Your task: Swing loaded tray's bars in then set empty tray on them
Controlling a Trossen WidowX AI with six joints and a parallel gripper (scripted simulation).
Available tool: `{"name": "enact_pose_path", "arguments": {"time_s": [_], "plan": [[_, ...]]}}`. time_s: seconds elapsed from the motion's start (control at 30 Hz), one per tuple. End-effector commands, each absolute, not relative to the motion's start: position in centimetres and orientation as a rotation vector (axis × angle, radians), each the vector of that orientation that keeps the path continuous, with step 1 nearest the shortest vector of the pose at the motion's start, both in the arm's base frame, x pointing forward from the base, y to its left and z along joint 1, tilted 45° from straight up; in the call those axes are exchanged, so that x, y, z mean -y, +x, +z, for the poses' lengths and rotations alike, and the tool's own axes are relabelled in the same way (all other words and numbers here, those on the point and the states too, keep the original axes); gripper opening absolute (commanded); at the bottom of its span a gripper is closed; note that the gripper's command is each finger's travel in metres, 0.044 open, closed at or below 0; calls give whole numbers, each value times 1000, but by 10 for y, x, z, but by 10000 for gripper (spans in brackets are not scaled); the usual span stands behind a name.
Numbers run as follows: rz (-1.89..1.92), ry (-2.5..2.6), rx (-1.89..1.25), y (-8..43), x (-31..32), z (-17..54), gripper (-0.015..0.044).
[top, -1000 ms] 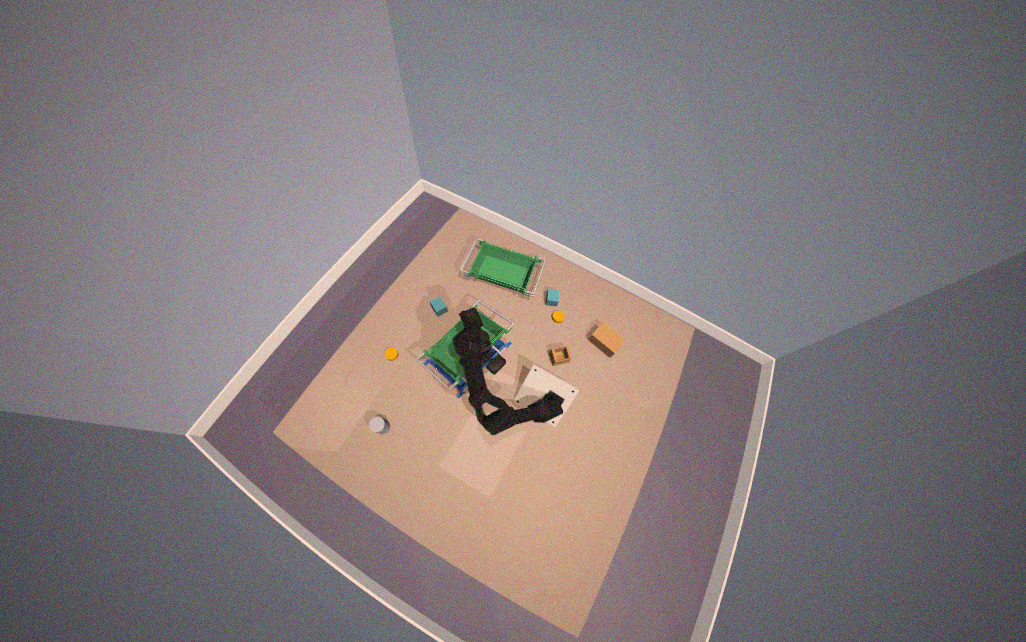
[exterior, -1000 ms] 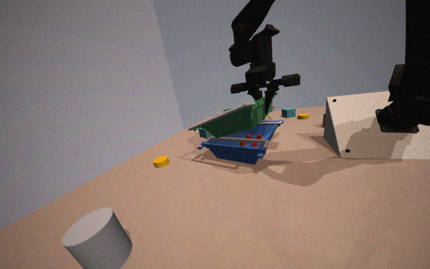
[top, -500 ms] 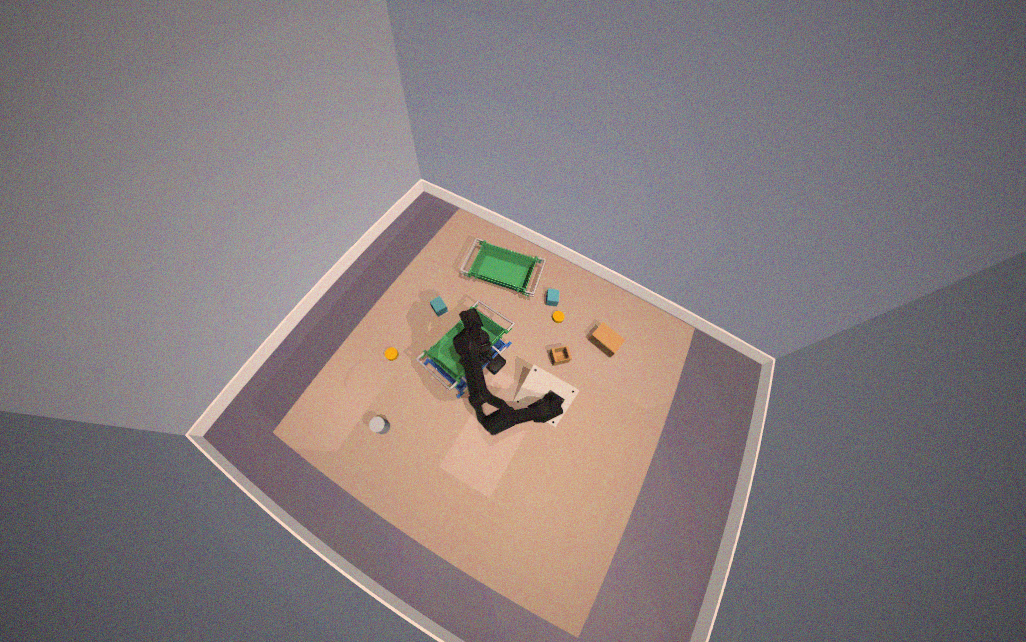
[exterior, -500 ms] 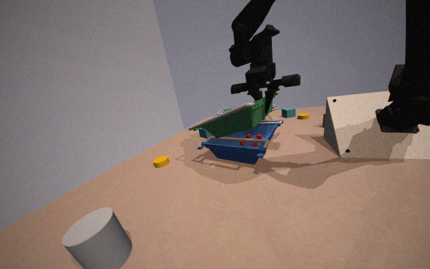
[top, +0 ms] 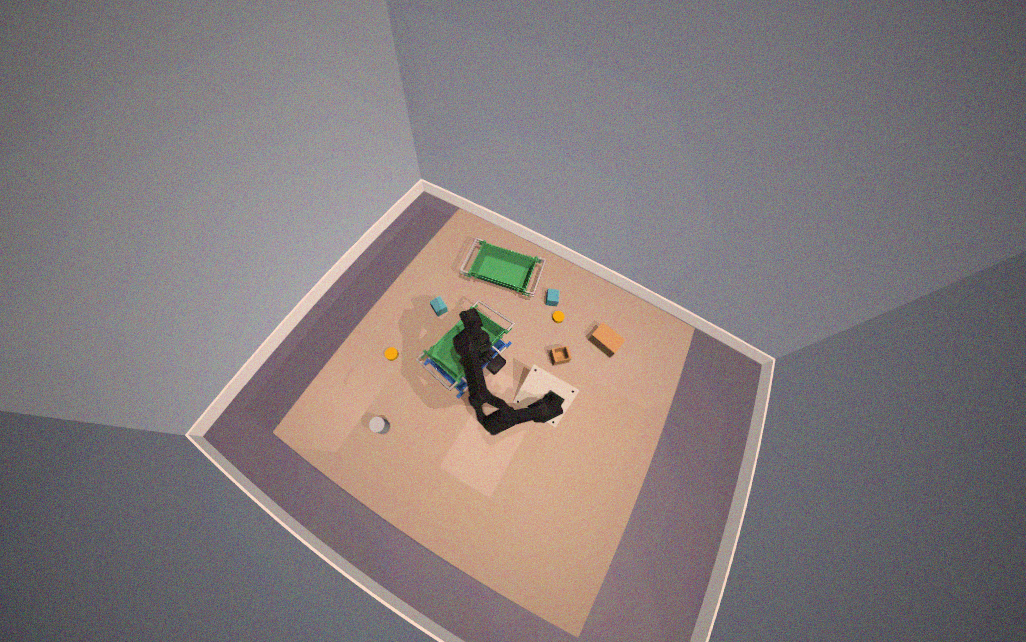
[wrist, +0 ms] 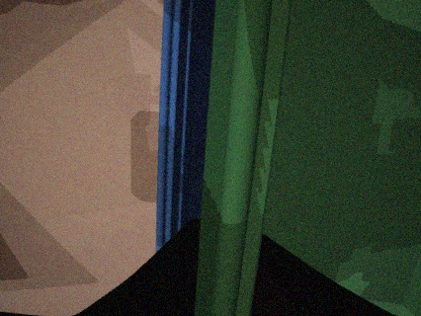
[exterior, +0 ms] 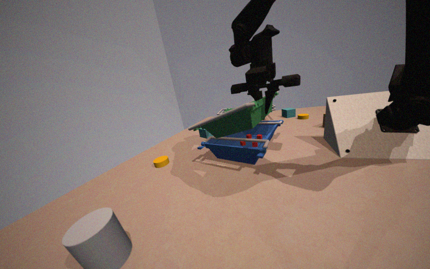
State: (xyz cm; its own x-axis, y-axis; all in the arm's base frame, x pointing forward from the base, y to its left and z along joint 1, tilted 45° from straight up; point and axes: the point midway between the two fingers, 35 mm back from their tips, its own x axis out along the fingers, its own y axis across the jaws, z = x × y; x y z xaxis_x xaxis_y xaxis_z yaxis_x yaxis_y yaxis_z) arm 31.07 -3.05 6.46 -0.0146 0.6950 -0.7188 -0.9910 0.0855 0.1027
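The loaded blue tray [top: 443, 376] [exterior: 234, 153] [wrist: 170, 123] stands on the table with several red blocks [exterior: 259, 136] inside. Its near wire bar [exterior: 241, 139] and far wire bar [exterior: 269, 122] lie in across its top. My gripper [exterior: 263, 103] [wrist: 216, 233] is shut on the upper side rim of the empty green tray [top: 446, 349] [exterior: 234, 122] [wrist: 336, 148]. That tray hangs above the blue one, tilted, with its held side high and its other side low. Its low underside is at or just above the near bar; contact is unclear. The arm hides the fingers in the top view.
Another green tray [top: 505, 266] lies at the back. Teal blocks [top: 438, 306] [top: 553, 296], yellow discs [top: 391, 353] [top: 558, 316], an orange block [top: 607, 338] and a small open box [top: 559, 355] lie around. A grey cylinder [top: 376, 424] [exterior: 98, 237] and a white wedge [exterior: 361, 126] also stand there.
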Motion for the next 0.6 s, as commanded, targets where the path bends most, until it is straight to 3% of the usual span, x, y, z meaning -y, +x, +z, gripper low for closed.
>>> {"name": "enact_pose_path", "arguments": {"time_s": [0.0, 0.57], "plan": [[1456, -510, -729, 308, 24, 64, 0], [1439, -520, -726, 310, 29, 64, 0]]}}
